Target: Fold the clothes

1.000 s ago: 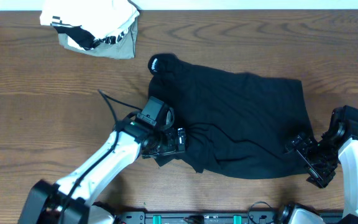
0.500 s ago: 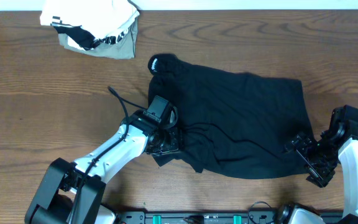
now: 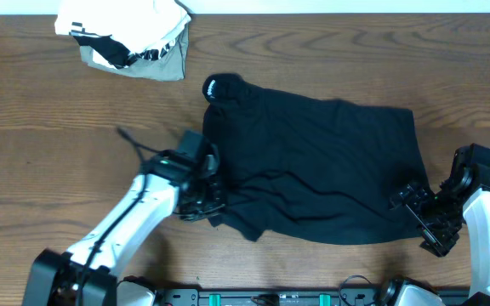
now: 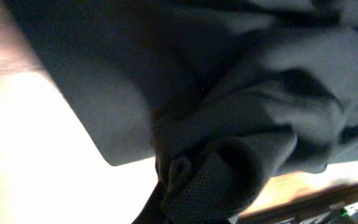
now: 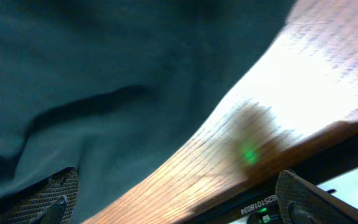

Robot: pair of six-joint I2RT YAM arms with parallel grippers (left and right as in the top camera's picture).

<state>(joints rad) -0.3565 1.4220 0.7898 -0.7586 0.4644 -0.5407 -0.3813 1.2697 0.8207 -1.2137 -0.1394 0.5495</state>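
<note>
Clothes, 1 black garment, lie spread flat near the middle of the table, with the lower-left edge bunched up. Left gripper is clamped tight on that bunched edge; right gripper gapes wide at the lower-right corner, gripping nothing. White-grey bundle sits well apart at the far left corner.

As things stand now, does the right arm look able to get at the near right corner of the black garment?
Probably yes. The right fingers stand open beside that corner of the black garment, one of them at the edge of the cloth, and nothing lies in between.
</note>
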